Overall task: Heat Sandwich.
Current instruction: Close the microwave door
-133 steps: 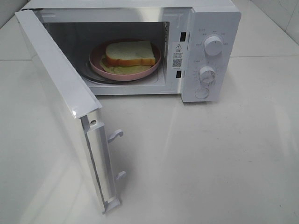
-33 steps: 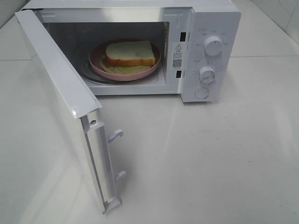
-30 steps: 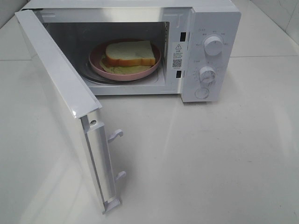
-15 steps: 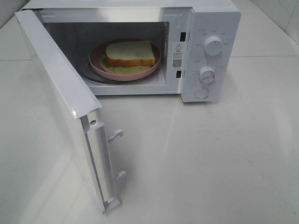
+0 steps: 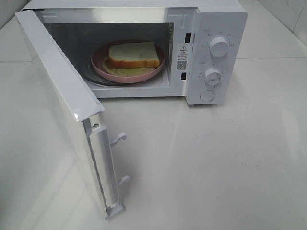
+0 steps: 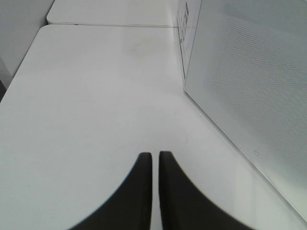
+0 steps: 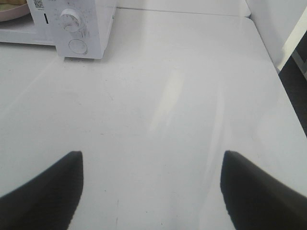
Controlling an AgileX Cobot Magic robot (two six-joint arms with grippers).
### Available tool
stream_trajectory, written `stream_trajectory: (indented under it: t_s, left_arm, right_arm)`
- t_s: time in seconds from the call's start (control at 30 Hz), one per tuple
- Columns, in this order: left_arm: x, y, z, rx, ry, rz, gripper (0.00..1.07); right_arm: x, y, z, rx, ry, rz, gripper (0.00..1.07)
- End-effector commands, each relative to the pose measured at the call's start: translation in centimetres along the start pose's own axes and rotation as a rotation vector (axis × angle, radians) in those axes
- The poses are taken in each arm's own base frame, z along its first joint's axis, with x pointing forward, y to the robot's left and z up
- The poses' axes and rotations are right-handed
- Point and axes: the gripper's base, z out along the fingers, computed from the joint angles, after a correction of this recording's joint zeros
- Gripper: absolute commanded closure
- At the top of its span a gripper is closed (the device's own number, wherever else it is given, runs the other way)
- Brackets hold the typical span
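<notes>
Pink plate [image 5: 103,72] is seen inside microwave [image 5: 220,19], which is set at far edge of table [image 5: 216,158]. Sandwich [image 5: 133,55] is laid on plate, toward its back rim. Loading is judged done. Door [image 5: 57,86] is seen wide open: closing is needed, then knobs [image 5: 219,47] are to be set. Left gripper [image 6: 155,160] jaws are pressed nearly together, nothing held, near door. Right gripper [image 7: 152,160] jaws are spread wide, nothing held, above bare table.
</notes>
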Motion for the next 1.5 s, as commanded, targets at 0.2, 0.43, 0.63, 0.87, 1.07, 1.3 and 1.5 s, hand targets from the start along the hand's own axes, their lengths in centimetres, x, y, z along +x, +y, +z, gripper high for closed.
stream_trajectory:
  t_s: [0.2, 0.43, 0.63, 0.87, 1.07, 1.3, 1.5]
  left_arm:
    - [0.4, 0.3, 3.7, -0.015, -0.117, -0.01, 1.06]
    - [0.7, 0.6, 6.3, -0.034, -0.269, -0.003, 1.06]
    - [0.3, 0.6, 8.2, -0.033, -0.31, 0.022, 1.06]
    - [0.6, 0.0, 11.3, 0.045, -0.31, 0.037, 1.06]
    - [0.9, -1.1, 12.3, 0.165, -0.316, 0.061, 1.06]
    - [1.0, -1.6, 12.9, 0.229, -0.331, 0.067, 1.06]
    - [0.7, -2.9, 13.8, 0.286, -0.304, 0.105, 1.06]
  right_arm:
    - [0.2, 0.0, -0.3, 0.004, -0.03, -0.006, 0.31]
    - [0.2, 0.0, -0.3, 0.004, -0.03, -0.006, 0.31]
    - [0.2, 0.0, -0.3, 0.004, -0.03, -0.004, 0.31]
    - [0.2, 0.0, -0.3, 0.004, -0.03, -0.004, 0.31]
    - [0.2, 0.0, -0.3, 0.004, -0.03, -0.004, 0.31]
    - [0.2, 0.0, -0.3, 0.004, -0.03, -0.005, 0.31]
    - [0.2, 0.0, -0.3, 0.004, -0.03, -0.005, 0.31]
